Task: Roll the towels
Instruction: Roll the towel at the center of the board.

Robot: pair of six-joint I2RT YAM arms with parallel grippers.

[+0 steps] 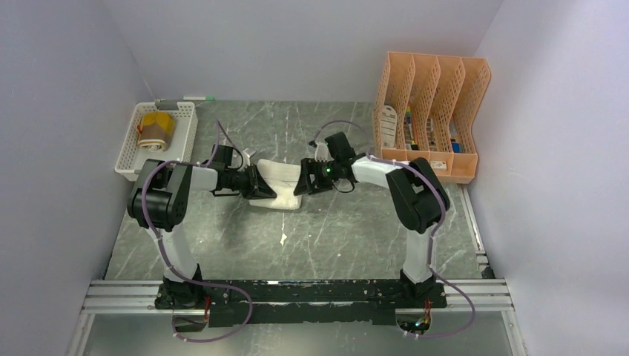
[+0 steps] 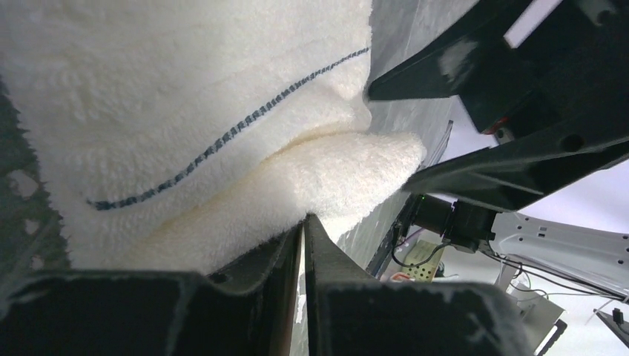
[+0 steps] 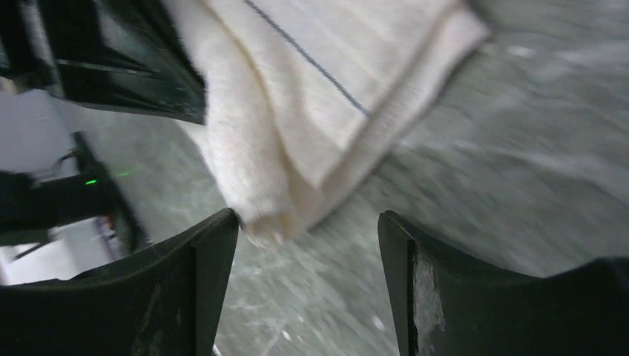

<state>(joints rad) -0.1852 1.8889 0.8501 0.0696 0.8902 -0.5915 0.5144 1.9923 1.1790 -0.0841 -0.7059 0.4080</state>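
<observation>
The cream-white towel (image 1: 282, 187) lies partly folded at mid-table, with a thin dark stitched line across it (image 2: 185, 96). My left gripper (image 1: 265, 187) is at its left edge. Its jaws (image 2: 304, 219) are pressed together at a fold of the towel, with only a slit between them. My right gripper (image 1: 304, 182) is at the towel's right side, open and empty (image 3: 305, 222). A hanging folded corner of the towel (image 3: 267, 219) is just ahead of its left finger. The mustard-yellow and brown towel (image 1: 156, 130) sits rolled in the white basket.
The white basket (image 1: 187, 122) stands at the back left, with a pen (image 1: 185, 99) behind it. An orange file rack (image 1: 430, 111) stands at the back right. A small white scrap (image 1: 283, 239) lies on the marbled table. Walls close in on both sides.
</observation>
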